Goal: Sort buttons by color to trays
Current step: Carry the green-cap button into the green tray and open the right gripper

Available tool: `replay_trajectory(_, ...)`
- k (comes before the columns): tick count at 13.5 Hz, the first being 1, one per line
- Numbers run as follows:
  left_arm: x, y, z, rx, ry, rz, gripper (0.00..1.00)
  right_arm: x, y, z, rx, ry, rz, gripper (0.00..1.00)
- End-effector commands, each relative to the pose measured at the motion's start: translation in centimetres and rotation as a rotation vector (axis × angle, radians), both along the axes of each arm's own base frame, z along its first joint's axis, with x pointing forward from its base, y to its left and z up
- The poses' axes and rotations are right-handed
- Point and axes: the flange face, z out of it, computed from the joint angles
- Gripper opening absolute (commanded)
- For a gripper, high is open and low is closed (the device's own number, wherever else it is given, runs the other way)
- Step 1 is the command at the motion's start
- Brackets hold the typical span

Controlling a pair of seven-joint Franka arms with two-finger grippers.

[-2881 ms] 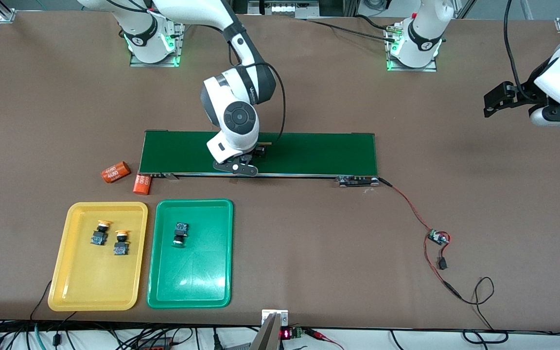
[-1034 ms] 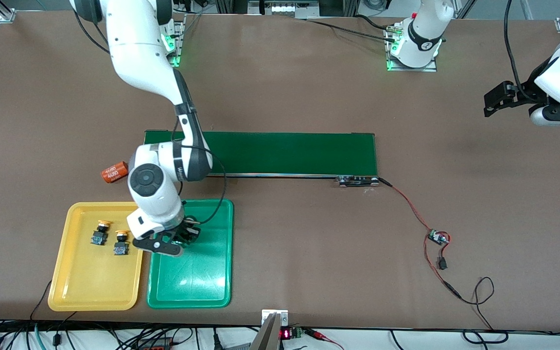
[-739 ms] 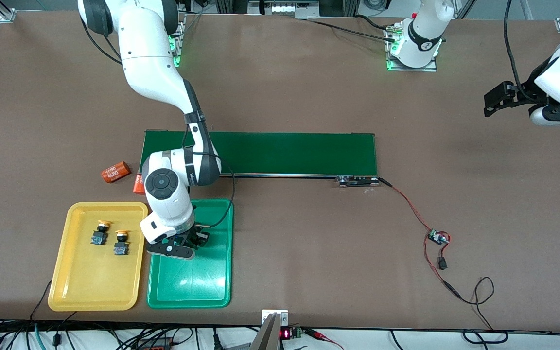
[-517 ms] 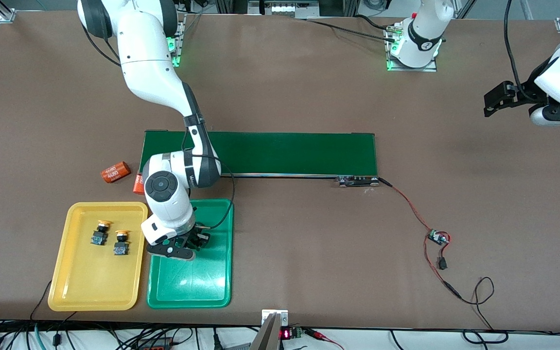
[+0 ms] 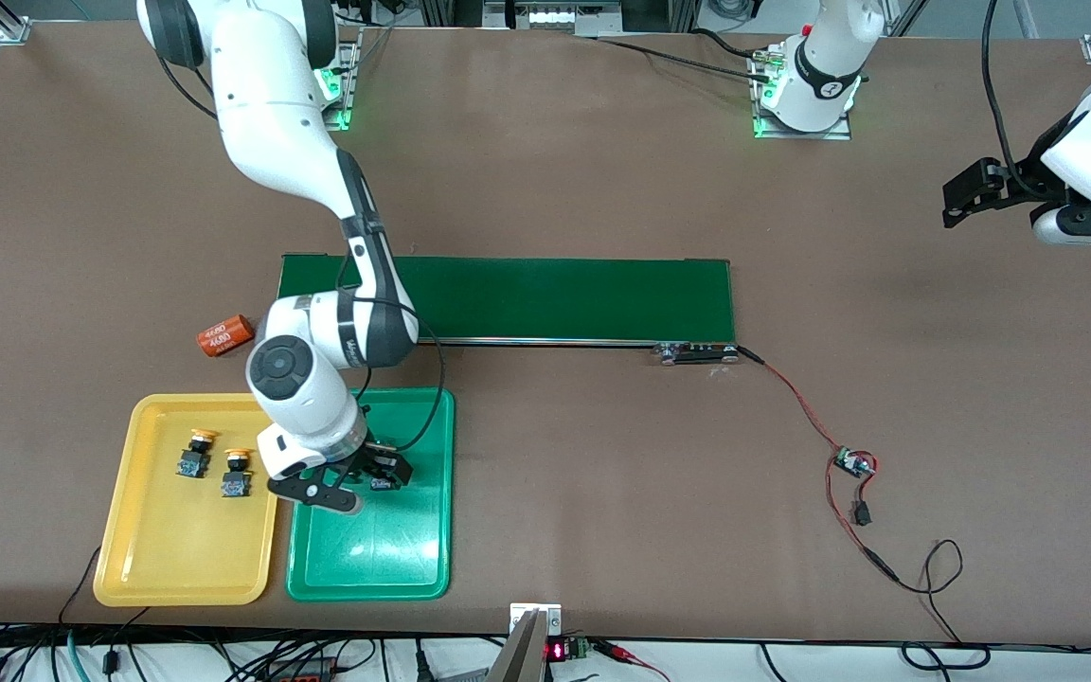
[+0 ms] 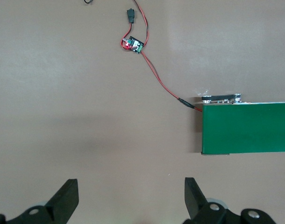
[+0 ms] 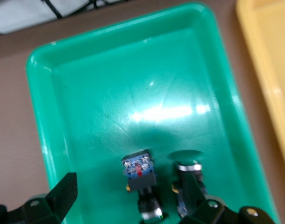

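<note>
Two green-capped buttons (image 7: 141, 184) lie in the green tray (image 5: 413, 568).
Right hand (image 7: 126, 198) hovers spread over them; left hand (image 6: 131, 200) waits spread at the table's three o'clock edge.

A long dark-green conveyor belt (image 5: 545, 298) lies across the middle of the brown table (image 5: 602, 170); an orange cylinder with white print (image 5: 225, 334) lies on its side just off the belt's end toward the right arm's end of the table. From the belt's other end a red-and-black wire (image 5: 796, 398) runs toward the table's front edge to a small circuit board (image 5: 853, 463); past the board the wire carries a small black plug (image 5: 861, 515) and ends in a loose loop (image 5: 934, 568) near that edge.
</note>
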Motion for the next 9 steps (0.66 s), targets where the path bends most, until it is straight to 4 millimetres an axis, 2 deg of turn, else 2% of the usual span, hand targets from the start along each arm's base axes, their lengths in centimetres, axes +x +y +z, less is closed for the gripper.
replay_trajectory(1,-0.5,0.1,0.8,-0.017,0.009,-0.013,1.00,-0.6,-0.8,5.7,-0.016,0.016,0.026,1.00)
replay_trajectory(2,-0.5,0.1,0.8,-0.017,0.009,-0.013,1.00,-0.7,-0.6,7.7,-0.030,-0.003,0.063,1.00)
replay_trajectory(5,-0.5,0.1,0.8,-0.017,0.009,-0.015,1.00,-1.9,-1.4,11.0,-0.082,0.059,0.105,1.00)
replay_trajectory(9,-0.5,0.0,0.8,-0.017,0.009,-0.016,1.00,-2.4,-4.8,15.1,-0.121,0.096,0.172,1.00)
